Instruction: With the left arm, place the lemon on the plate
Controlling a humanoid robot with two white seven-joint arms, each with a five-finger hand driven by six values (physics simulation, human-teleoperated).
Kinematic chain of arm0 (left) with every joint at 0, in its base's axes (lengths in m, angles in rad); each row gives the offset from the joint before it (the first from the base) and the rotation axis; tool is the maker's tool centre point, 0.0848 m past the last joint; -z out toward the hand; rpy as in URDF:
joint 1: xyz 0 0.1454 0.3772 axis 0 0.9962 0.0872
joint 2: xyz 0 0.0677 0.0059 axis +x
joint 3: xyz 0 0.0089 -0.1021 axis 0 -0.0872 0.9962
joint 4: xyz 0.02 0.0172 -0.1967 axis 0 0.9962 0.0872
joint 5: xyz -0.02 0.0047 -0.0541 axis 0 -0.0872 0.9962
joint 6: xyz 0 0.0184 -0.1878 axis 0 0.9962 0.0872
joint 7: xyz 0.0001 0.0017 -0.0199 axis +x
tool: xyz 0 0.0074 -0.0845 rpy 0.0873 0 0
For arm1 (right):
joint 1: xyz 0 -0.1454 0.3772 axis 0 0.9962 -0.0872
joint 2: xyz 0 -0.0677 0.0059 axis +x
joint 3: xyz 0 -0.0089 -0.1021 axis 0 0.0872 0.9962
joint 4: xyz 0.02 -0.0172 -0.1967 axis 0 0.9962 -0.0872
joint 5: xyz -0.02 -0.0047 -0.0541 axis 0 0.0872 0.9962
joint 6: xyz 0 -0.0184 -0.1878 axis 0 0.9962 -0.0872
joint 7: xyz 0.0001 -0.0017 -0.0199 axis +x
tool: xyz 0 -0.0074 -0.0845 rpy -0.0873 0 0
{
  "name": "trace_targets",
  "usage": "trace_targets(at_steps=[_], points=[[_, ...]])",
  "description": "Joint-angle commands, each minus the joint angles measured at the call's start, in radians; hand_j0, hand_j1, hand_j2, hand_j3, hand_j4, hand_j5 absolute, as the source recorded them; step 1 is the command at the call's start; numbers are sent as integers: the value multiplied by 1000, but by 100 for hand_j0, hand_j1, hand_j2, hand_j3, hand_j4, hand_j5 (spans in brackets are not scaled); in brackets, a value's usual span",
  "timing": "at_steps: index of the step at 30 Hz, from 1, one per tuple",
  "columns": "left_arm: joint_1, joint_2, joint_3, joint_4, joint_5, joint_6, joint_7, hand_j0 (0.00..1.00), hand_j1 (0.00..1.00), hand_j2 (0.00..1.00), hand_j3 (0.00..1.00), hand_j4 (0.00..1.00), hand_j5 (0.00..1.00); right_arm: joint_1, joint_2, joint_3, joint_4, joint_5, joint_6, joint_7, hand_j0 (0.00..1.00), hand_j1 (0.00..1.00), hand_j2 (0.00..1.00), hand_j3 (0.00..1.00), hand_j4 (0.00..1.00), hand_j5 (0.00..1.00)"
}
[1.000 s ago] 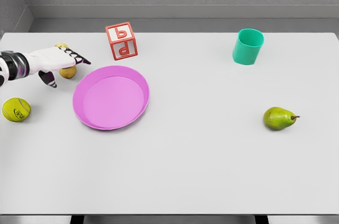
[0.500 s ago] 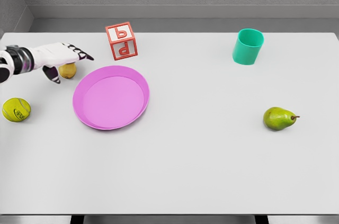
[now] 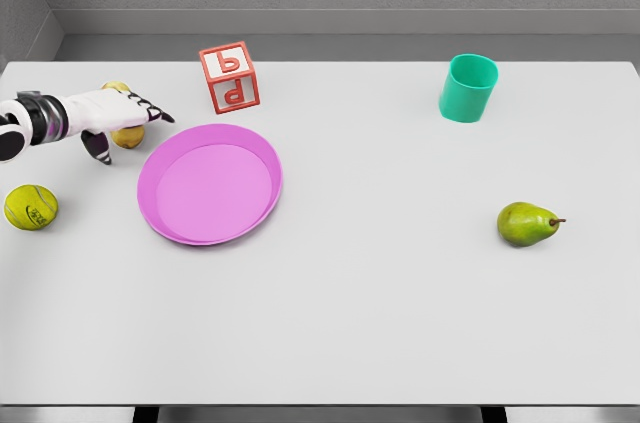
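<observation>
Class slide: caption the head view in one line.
Left hand hovers over the lemon beside the empty pink plate.

Only the left arm was visible, entering at the left edge of the head view. The forearm casing was white and rounded, ending at the wrist in a dark band followed by a grey ring segment. The left hand [image 3: 112,113] had a white, smooth-shelled back and palm housing. Its fingers [image 3: 150,109] were white with black segmented joints and dark tips. The thumb [image 3: 98,148] showed alternating dark and white bands. No cables, screws or printed markings could be resolved.
</observation>
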Motion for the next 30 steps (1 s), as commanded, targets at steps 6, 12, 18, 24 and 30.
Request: trace_targets(at_steps=[6, 12, 18, 24, 30], points=[[-9, 0, 1, 5, 3, 2, 0, 100, 100, 100, 100, 100, 100, 0, 0, 0, 0, 0, 0, 1, 100, 100, 100, 100, 100, 100], [-18, -7, -40, 17, 3, 2, 0, 92, 92, 92, 92, 92, 92, 0, 0, 0, 0, 0, 0, 1, 100, 100, 100, 100, 100, 100], [-26, -7, -60, 29, -11, 2, 0, 86, 86, 86, 86, 86, 86, 0, 0, 0, 0, 0, 0, 1, 100, 100, 100, 100, 100, 100], [-26, -6, -60, 31, -18, 2, 0, 79, 79, 79, 79, 79, 79, 0, 0, 0, 0, 0, 0, -1, 100, 100, 100, 100, 100, 100], [-34, 0, -60, 31, -34, 2, 0, 74, 74, 74, 74, 74, 74, 0, 0, 0, 0, 0, 0, 1, 100, 100, 100, 100, 100, 100]])
